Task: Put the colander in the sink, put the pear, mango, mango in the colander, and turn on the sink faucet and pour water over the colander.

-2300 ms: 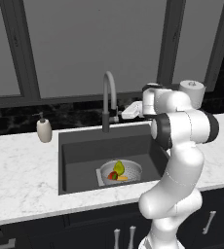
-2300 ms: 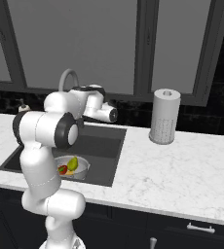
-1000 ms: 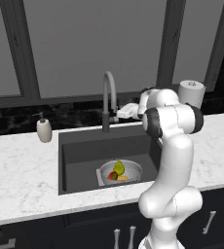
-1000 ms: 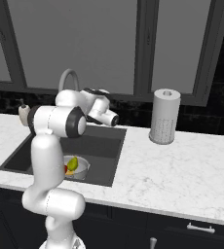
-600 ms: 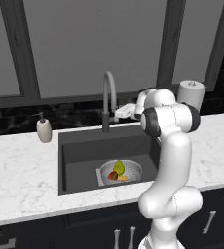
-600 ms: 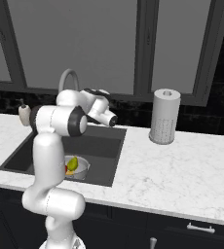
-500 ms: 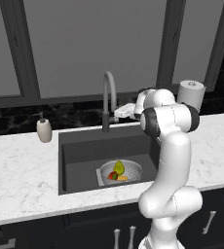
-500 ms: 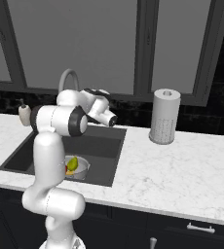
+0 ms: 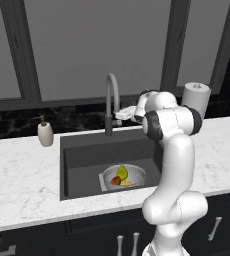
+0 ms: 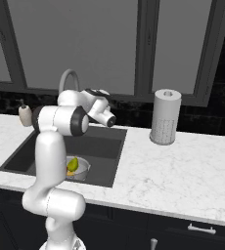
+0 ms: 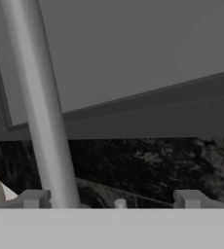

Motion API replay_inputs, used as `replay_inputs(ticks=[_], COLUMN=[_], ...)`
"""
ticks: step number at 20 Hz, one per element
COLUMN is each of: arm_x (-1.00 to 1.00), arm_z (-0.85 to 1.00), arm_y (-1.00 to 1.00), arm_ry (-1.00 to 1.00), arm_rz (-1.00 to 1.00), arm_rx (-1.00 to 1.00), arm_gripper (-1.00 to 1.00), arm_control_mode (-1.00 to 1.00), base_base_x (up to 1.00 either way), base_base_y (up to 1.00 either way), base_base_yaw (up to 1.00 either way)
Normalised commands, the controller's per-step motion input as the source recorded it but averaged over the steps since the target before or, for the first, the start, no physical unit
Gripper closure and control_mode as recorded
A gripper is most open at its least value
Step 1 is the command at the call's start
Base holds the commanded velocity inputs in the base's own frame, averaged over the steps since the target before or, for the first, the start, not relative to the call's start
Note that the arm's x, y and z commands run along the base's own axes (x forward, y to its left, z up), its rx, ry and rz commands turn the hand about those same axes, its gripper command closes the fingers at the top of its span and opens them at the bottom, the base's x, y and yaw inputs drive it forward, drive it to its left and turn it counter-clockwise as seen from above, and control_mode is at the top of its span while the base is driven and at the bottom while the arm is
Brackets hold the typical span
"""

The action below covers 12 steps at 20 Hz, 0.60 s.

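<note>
We hold our gripper [image 9: 121, 114] wide open just right of the faucet [image 9: 109, 102], likely to reach its lever.

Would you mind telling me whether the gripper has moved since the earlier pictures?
Yes. The gripper has shifted left toward the sink faucet and is now close beside its column.

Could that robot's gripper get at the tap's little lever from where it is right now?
Probably yes. The gripper is open and sits right beside the faucet, whose column fills the near side of the hand view. Nothing stands between them. The lever itself is too small to make out.
</note>
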Motion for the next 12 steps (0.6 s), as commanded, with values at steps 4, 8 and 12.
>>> replay_inputs(ticks=[4, 8, 12], arm_x=[0.16, 0.12, 0.14], arm_z=[-0.06, -0.12, -0.15], arm_y=[0.0, -0.16, -0.27], arm_ry=[0.0, 0.0, 0.0], arm_rz=[-0.02, 0.0, 0.0], arm_rx=[0.0, 0.0, 0.0], arm_gripper=[1.0, 1.0, 1.0], arm_control_mode=[-1.0, -1.0, -1.0], base_base_x=[0.0, 0.0, 0.0], base_base_y=[0.0, 0.0, 0.0], base_base_yaw=[0.0, 0.0, 0.0])
